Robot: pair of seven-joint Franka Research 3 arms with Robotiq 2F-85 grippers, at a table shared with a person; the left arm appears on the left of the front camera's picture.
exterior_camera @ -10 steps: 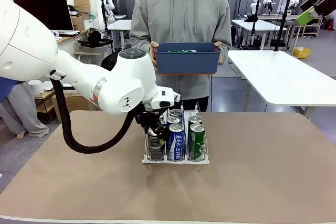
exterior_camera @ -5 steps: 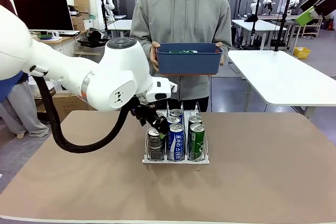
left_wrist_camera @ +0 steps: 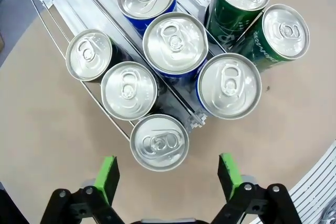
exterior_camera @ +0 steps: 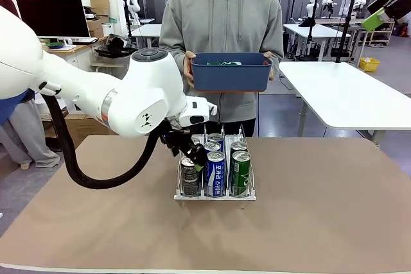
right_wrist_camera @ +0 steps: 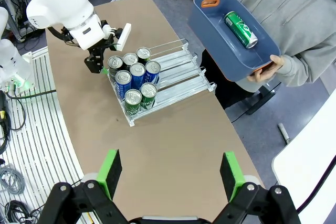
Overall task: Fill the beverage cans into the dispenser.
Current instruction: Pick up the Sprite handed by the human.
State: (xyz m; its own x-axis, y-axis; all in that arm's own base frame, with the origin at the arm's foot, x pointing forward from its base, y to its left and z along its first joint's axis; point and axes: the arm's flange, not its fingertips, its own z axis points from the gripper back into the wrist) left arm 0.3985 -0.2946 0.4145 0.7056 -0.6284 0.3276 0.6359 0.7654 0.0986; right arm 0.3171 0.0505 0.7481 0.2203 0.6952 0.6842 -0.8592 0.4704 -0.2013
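The left tool (left_wrist_camera: 168, 178) stood spread wide, its green pads (left_wrist_camera: 107, 177) well apart and pinching nothing. It hung over the front end of the dispenser's (exterior_camera: 215, 195) left lane, just above the front dark can (left_wrist_camera: 159, 142). From the wrist view the pads seemed clear of that can, though the front view was too crowded by the arm to be sure. The right tool (right_wrist_camera: 170, 174) was also fully spread and empty, high over the worktop (right_wrist_camera: 173, 129) and looking down on it.

The dispenser sat mid-worktop, toward the far edge. It was a low rack of thin wire dividers on a white ribbed base, with three lanes each one can wide. Eight cans (left_wrist_camera: 176, 43) stood upright in it, packed at the near end. Three dark ones filled the left lane, three blue-and-white ones (exterior_camera: 216, 172) the middle, and two green ones (left_wrist_camera: 285, 30) the right. All were smooth metal cylinders with round silver tops and pull tabs. The lanes' far ends were bare rails (right_wrist_camera: 181, 64).

Beyond the far edge a person in a grey hoodie held a blue bin (exterior_camera: 229, 72) in both hands. It was rectangular, of smooth plastic, with rounded corners. One green can (right_wrist_camera: 241, 29) lay on its side inside. The worktop was a matte brown sheet.
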